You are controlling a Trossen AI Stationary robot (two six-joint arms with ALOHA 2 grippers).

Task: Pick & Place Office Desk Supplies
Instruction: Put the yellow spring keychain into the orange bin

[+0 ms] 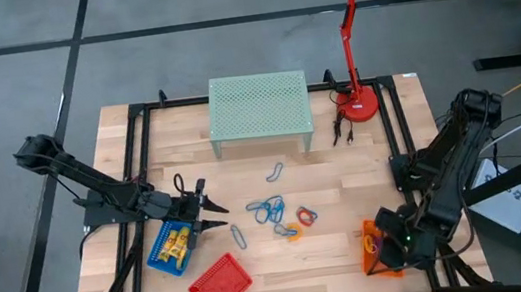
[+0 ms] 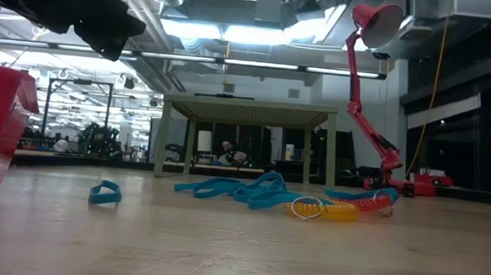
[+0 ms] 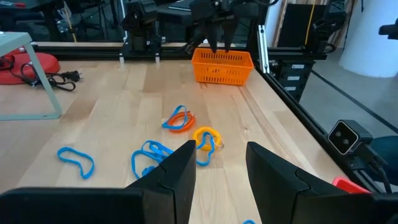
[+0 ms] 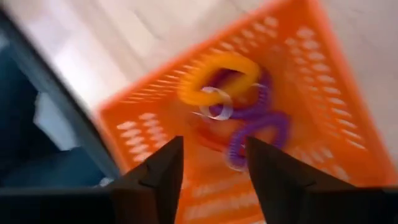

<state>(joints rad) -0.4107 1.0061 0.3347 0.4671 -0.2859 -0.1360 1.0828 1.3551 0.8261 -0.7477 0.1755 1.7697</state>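
Loose office desk supplies lie on the table's middle: blue clip loops (image 1: 267,209), a blue-and-orange ring (image 1: 305,216) and an orange ring (image 1: 292,231). My right gripper (image 4: 214,168) stands open, pointing down over the orange basket (image 1: 375,252) at the near right. On the basket's floor rest a yellow ring (image 4: 217,78) and a purple coil ring (image 4: 255,134). Nothing is between the fingers. My left gripper (image 3: 221,168) waits open over the far edge of the blue basket (image 1: 166,254), which holds yellow pieces (image 1: 177,243).
A red basket (image 1: 220,284) stands at the near edge. A green mesh shelf (image 1: 261,111) stands on legs at the far middle. A red desk lamp (image 1: 357,32) with its cord stands at the far right. Black frame rails (image 1: 134,183) run along the table's sides.
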